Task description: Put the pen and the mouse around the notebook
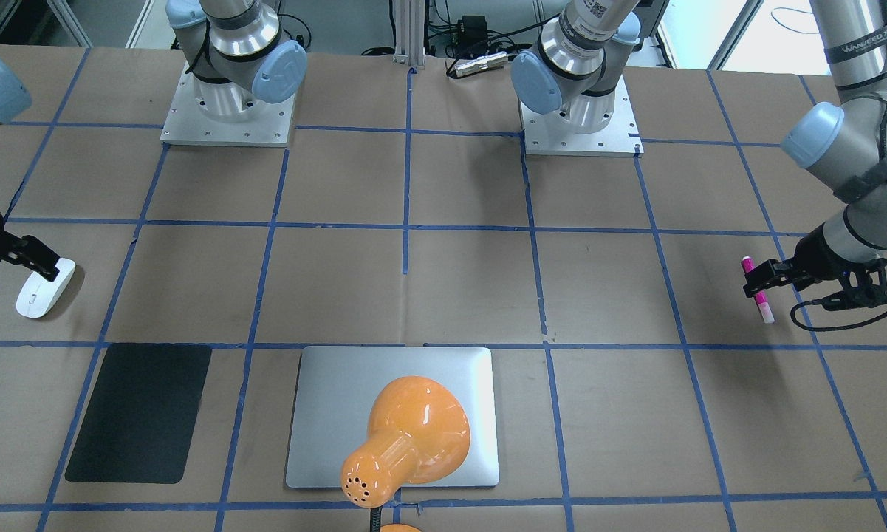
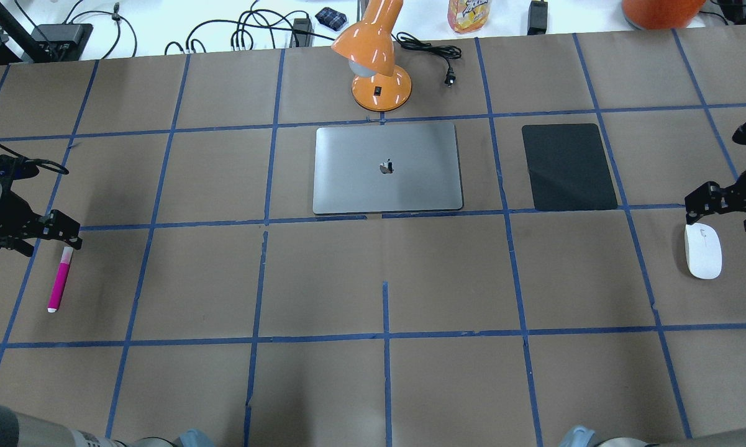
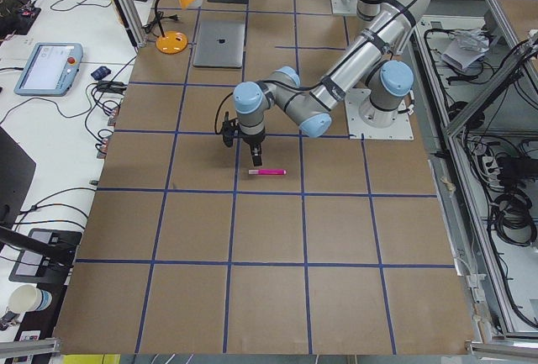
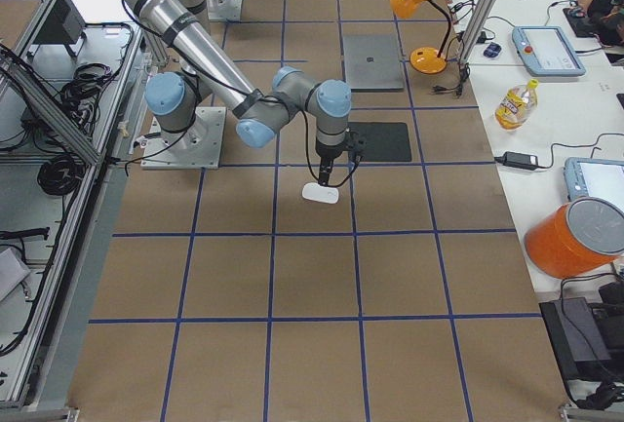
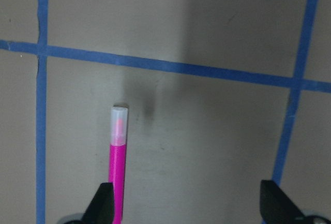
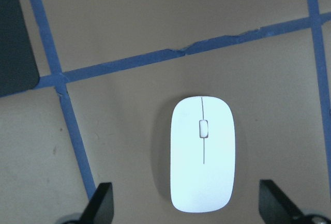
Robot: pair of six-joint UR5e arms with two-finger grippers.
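Observation:
The magenta pen (image 2: 59, 279) lies flat on the brown table at the far left. My left gripper (image 5: 189, 200) hangs open over its pale end; in the left wrist view the pen (image 5: 118, 164) runs just inside one finger. The white mouse (image 2: 703, 250) rests at the far right. My right gripper (image 6: 187, 200) is open above it, and the mouse (image 6: 201, 157) lies between the two fingers without showing contact. The silver notebook (image 2: 386, 167) sits closed at the middle back, far from both grippers.
A black mat (image 2: 568, 166) lies to the right of the notebook. An orange desk lamp (image 2: 376, 62) stands behind the notebook, and in the front-facing view its shade (image 1: 413, 436) covers part of the notebook. Blue tape lines grid the table.

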